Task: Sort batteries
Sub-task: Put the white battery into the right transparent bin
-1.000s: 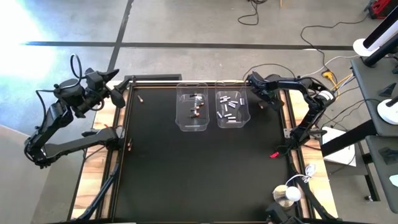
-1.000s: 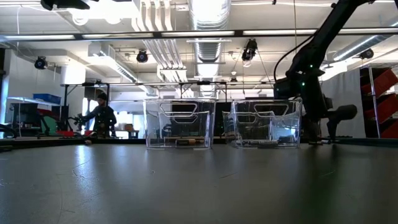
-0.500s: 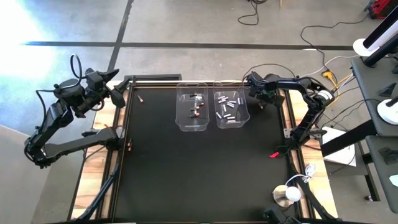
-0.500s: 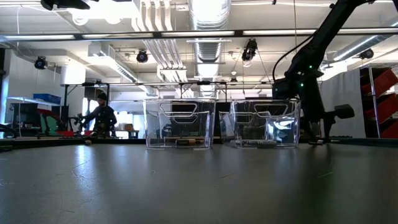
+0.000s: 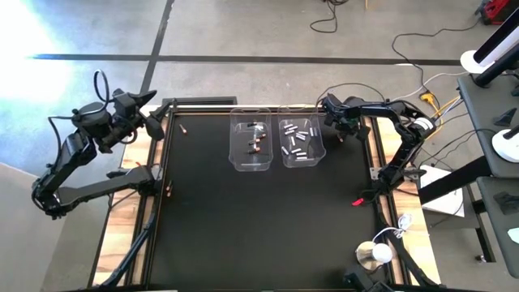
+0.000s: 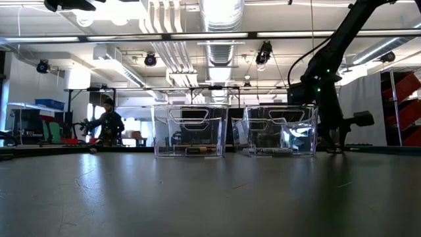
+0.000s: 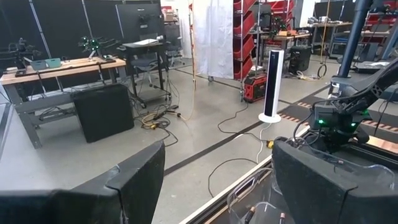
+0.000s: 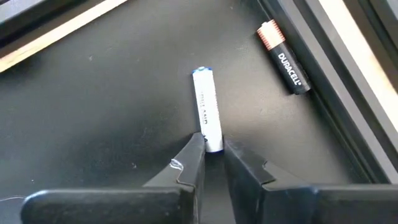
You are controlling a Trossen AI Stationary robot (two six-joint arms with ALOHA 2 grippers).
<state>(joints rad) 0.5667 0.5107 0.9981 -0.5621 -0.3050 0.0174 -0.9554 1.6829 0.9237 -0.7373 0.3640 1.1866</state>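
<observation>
High view: we found the right gripper [image 5: 334, 116] low at the far right corner of the bench [image 5: 259, 227], just beside the right bin [image 5: 302, 144], which held the pale batteries; the left bin [image 5: 250, 143] held the dark ones. The battery under the gripper was too small for us to make out here.
High view, other arm: the left gripper [image 5: 146, 120] hung off the far left edge, well apart from both bins, so we judged the right arm the nearer by far.
Low view: we saw the right arm down just to the right of the right bin [image 6: 279, 130]; its fingertips were hidden from us.
Left wrist view: we saw the left gripper [image 7: 214, 180] standing wide and empty.
Right wrist view: the right gripper [image 8: 212, 152] had narrowed onto the near end of a white battery [image 8: 206, 109] lying flat on the bench; we could not tell if the pinch was firm.
Long axis: the white battery ran straight away from the gripper, crosswise to the squeeze.
Neighbour: a dark battery [image 8: 283, 57] lay near, clear of the fingers.
</observation>
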